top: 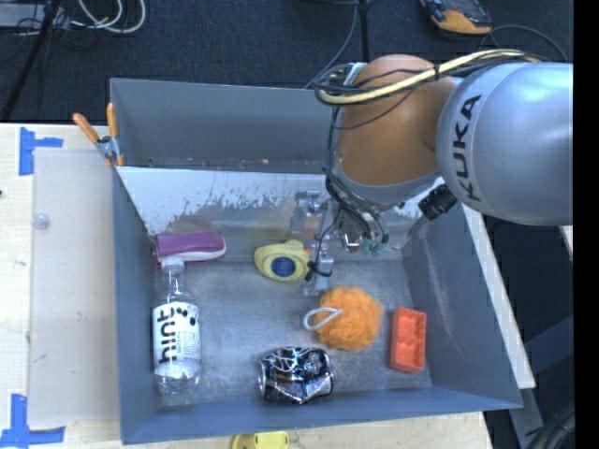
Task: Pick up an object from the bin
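Nearest the camera, a crushed dark can (296, 375) lies on the bin floor close to the front wall. To its left, a clear bottle (176, 335) with dark lettering lies lengthwise, cap toward the back, with a pink pad (191, 245) just beyond the cap. To the right of the can, an orange mesh sponge (353, 318) with a white loop rests near the centre of the floor. A red block (408, 340) lies just beside the sponge, toward the right wall. The grey metal bin (225, 138) has sloping walls. The arm (515, 148) enters from the right of the view at the upper edge. Its large silver link lies roughly level, and the wrist turns downward into the bin. A rounded orange cover (388, 129) encloses the wrist, with yellow and dark cables running over its top. Below the cover, the gripper (319, 258) points down at the rear middle of the bin, close to the back wall. Its tip stands just beside the right edge of a yellow disc (284, 263) with a blue centre, which lies on the floor. Contact between them cannot be determined. Whether the gripper is open or closed cannot be determined, and no object is seen held in it. The sponge lies near the gripper, on the side toward the camera.
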{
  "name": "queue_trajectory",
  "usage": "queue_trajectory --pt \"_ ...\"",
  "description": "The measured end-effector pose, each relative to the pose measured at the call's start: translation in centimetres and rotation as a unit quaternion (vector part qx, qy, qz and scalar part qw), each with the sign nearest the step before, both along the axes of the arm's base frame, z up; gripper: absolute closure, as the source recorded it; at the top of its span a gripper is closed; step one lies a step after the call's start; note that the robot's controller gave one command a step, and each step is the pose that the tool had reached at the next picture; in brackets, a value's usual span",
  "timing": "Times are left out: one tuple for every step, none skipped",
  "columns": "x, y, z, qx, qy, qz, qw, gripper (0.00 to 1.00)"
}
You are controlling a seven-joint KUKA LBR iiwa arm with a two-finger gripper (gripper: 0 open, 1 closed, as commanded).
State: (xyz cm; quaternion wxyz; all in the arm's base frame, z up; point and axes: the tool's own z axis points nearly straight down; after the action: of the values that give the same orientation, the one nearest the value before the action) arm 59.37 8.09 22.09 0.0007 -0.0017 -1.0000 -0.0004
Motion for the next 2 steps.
queue_trajectory --pt "0.0 0.0 0.0 0.0 0.0 0.0 1.0 0.0" --pt "-0.12 -0.04 -0.07 0.0 -0.0005 0.002 1.0 0.0"
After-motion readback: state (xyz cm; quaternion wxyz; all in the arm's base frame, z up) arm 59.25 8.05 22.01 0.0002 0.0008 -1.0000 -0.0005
